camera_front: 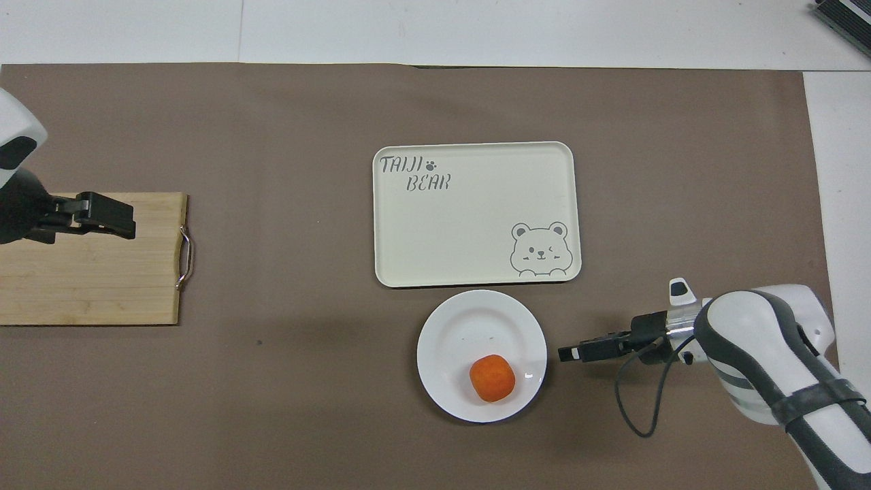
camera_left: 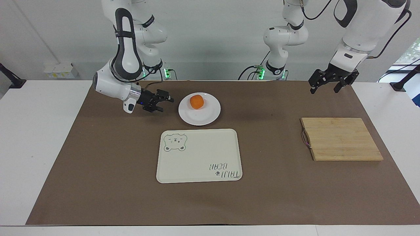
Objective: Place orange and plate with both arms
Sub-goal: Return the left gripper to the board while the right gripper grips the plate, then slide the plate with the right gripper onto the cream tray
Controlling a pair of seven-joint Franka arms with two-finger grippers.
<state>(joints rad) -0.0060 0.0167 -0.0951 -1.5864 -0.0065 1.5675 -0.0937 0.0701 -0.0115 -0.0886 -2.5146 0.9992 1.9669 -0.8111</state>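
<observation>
left arm point(camera_front: 13, 170) — mostly off-frame

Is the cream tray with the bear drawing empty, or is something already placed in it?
Empty. The tray shows only its printed bear and lettering. The orange lies on the white plate, which rests on the brown mat beside the tray, nearer the robots.

Both arms point(camera_left: 121, 55) were glossy white with dark grey joint patches, silver wrist rings, black two-finger grippers, and loose black cables looping beside the wrists above the brown mat point(camera_left: 98, 170).
</observation>
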